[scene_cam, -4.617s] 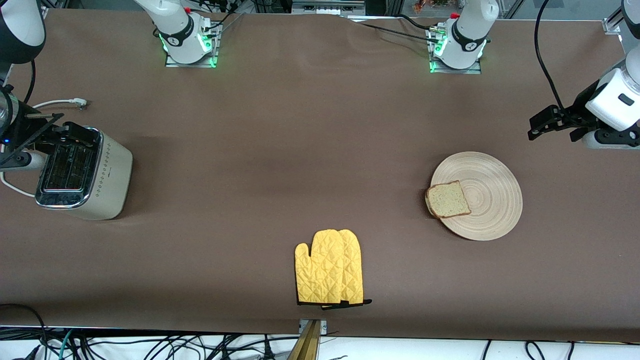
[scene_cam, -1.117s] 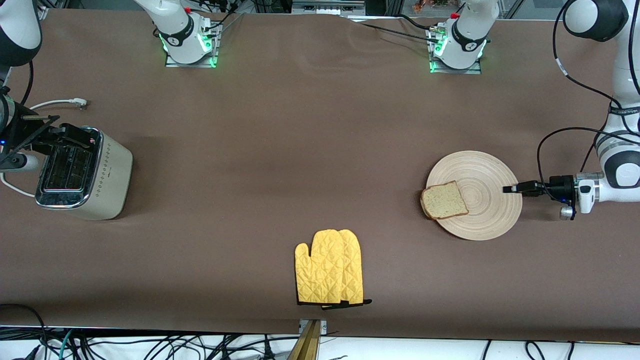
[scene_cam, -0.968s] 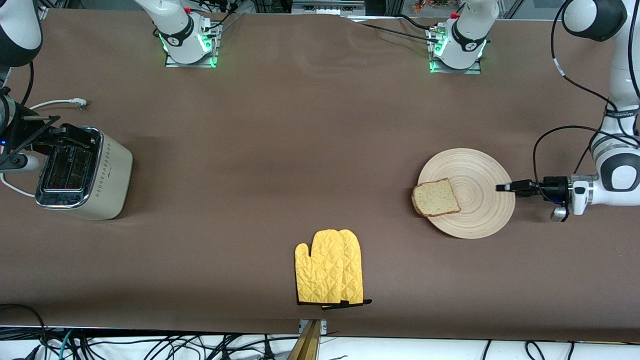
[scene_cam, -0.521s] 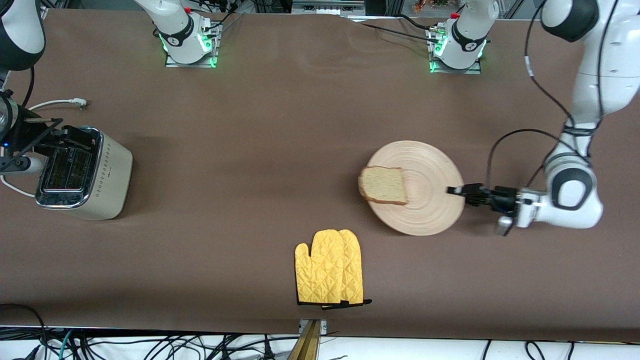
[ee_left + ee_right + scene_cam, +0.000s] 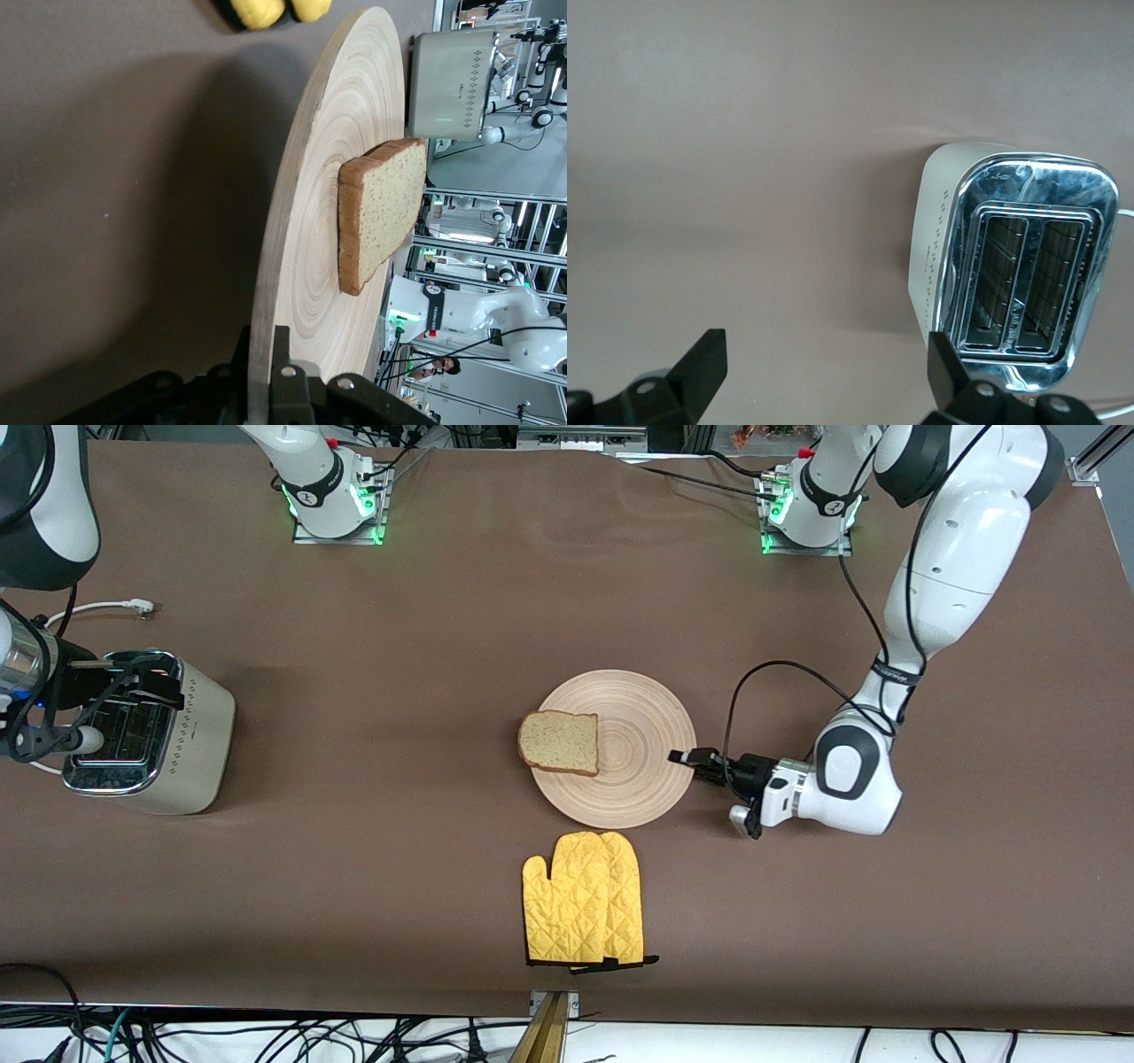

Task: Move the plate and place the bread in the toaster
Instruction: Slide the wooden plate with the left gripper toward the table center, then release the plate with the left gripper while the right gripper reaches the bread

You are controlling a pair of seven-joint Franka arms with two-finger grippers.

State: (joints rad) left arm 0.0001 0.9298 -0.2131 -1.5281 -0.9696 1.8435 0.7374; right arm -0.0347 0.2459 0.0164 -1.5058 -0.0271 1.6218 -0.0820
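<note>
The plate [image 5: 617, 747] is held just above the middle of the worktop [image 5: 461, 620], farther from the front camera than the yellow oven mitts [image 5: 582, 898] and just beside their fingertips without touching them. The bread [image 5: 559, 742] is resting on the plate at the edge toward the right arm's end of the worktop, one side slightly overhanging the rim. In the left wrist view the slice [image 5: 381, 212] is sitting on the wood with its darker crust facing the camera.

The left gripper [image 5: 687, 758] is reaching in low from the left arm's end of the worktop, its fingers [image 5: 282, 381] clamped tight on the plate's rim, pinching the thin wooden edge between them.

The toaster [image 5: 146, 731] is standing well apart from the plate, at the right arm's end of the worktop, its chrome top and two slots showing empty in the right wrist view [image 5: 1010, 266]. Its white cord [image 5: 97, 609] is trailing away on the side farther from the front camera.

The right gripper [image 5: 824, 376] is hanging over the toaster's end of the worktop, its fingers [image 5: 700, 363] spread wide with nothing between them.
</note>
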